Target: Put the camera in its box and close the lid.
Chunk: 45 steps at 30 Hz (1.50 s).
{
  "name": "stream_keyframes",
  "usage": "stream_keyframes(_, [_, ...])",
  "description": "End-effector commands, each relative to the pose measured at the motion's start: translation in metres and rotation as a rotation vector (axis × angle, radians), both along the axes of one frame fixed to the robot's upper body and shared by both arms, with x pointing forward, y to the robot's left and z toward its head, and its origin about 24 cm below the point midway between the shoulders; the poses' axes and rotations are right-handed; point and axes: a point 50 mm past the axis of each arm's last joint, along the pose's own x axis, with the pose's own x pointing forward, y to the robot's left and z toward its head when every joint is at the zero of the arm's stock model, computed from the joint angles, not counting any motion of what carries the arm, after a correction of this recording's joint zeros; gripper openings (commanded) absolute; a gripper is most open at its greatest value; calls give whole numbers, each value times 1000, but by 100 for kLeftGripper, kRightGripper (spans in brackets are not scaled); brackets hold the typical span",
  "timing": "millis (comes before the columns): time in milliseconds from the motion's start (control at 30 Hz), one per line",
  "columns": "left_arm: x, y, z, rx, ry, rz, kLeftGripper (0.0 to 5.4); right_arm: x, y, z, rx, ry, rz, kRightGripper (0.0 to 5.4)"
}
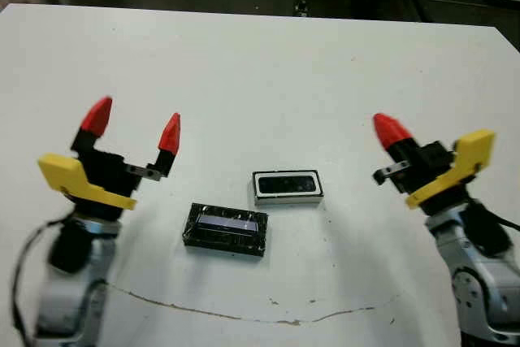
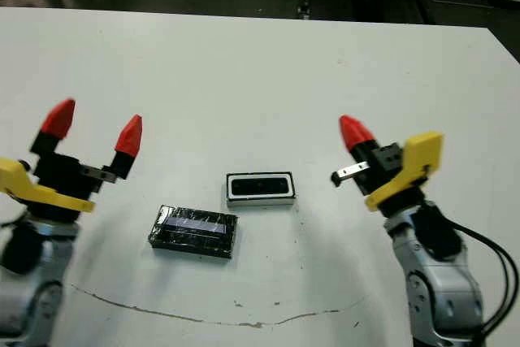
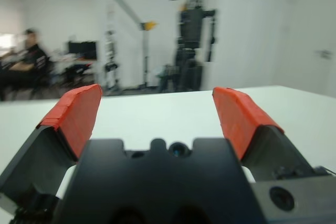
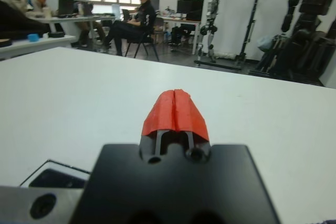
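**Camera seated in its tray, lid waiting alongside**

While both arms hang raised at the table's sides, the head views show the box (image 1: 288, 188) near the middle of the white table (image 1: 268, 71), with the camera (image 1: 286, 184) lying as a dark bar inside its white walls. The lid (image 1: 226, 229) lies flat just beside the box, toward the robot's left and a little nearer the robot, apart from it. The left gripper (image 1: 134, 123) stands spread wide and empty; the right gripper (image 2: 351, 129) shows one closed red tip, holding nothing.

In the left wrist view, its fingers (image 3: 76, 114) are far apart with only bare table between them.

In the right wrist view, the two red pads (image 4: 175, 109) press together, and a corner of the box (image 4: 55, 174) shows below.

The lid looks stiff, light and glossy, so probably slippery; a pinch across its short edges, kept level, seems the safest hold.
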Motion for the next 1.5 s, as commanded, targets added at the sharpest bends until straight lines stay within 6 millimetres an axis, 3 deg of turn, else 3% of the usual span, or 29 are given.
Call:
stream_keyframes(33, [7,7,23,162,42,-145,540,-3,-5,-3,10,41,-32,2])
stream_keyframes(233, [35,14,62,496,222,-470,540,-5,0,-7,5,64,-34,2])
stream_keyframes(433, [61,8,71,698,393,-730,540,-4,3,-9,4,75,-30,2])
stream_keyframes(733, [68,-5,53,694,679,-952,540,-6,6,-13,11,82,-34,2])
stream_keyframes(1500, [52,-8,29,634,873,-1047,540,-6,9,-11,12,70,15,2])
